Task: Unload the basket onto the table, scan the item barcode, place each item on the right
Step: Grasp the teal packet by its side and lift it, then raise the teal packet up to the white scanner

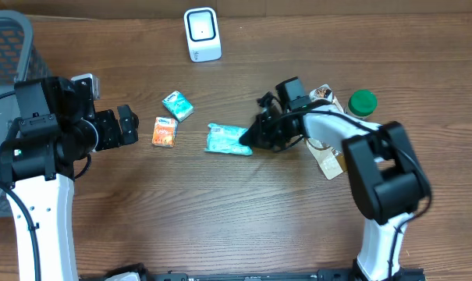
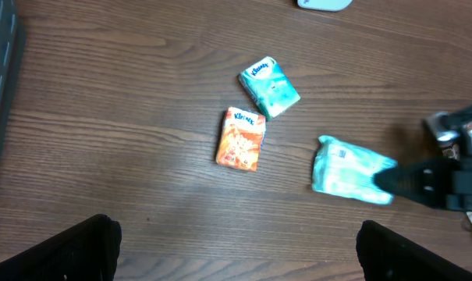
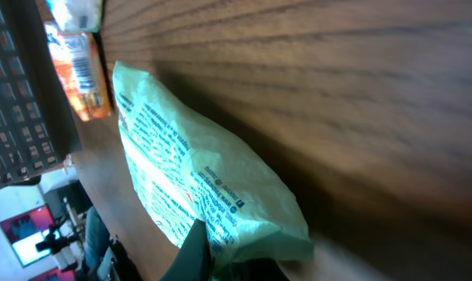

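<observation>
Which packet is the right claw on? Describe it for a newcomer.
On the table, in front of the white scanner, lies a soft pale-green packet. The right claw pinches its end; unlike the orange pack and teal pack beside it, it is flat, crinkly and larger.

Brown wood-grain table [image 1: 220, 211], soft even light, grey mesh basket [image 1: 3, 55] at its left edge

Crumpled teal tissue pack [image 1: 226, 140], lying flat, long side left-right, white rounded scanner [image 1: 202, 33] well apart beyond it
</observation>
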You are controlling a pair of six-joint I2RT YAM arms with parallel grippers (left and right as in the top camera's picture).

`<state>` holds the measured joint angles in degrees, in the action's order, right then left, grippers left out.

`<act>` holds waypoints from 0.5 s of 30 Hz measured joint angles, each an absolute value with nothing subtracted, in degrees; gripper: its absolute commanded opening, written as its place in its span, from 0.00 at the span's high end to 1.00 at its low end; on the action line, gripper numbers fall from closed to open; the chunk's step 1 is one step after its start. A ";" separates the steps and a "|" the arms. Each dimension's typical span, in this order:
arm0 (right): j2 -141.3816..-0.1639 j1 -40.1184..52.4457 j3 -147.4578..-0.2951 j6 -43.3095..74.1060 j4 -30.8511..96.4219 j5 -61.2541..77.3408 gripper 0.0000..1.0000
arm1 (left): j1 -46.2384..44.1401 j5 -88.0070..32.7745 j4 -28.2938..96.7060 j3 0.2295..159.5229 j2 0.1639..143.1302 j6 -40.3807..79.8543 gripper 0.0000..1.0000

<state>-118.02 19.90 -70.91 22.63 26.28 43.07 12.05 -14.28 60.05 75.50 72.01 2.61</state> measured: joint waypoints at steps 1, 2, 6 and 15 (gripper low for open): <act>-116.09 19.22 -70.74 22.04 27.66 42.89 0.96 | 12.05 -14.28 60.05 75.50 72.01 2.61 0.00; -113.80 18.57 -70.67 21.30 28.88 42.74 0.96 | 12.05 -14.26 60.05 75.50 72.01 2.61 0.00; -103.22 16.47 -70.70 19.33 31.90 42.59 0.96 | 12.05 -14.28 60.05 75.50 72.01 2.61 0.00; -88.64 15.79 -70.72 17.28 36.14 43.09 0.96 | 12.05 -14.28 60.07 75.50 72.01 2.61 0.01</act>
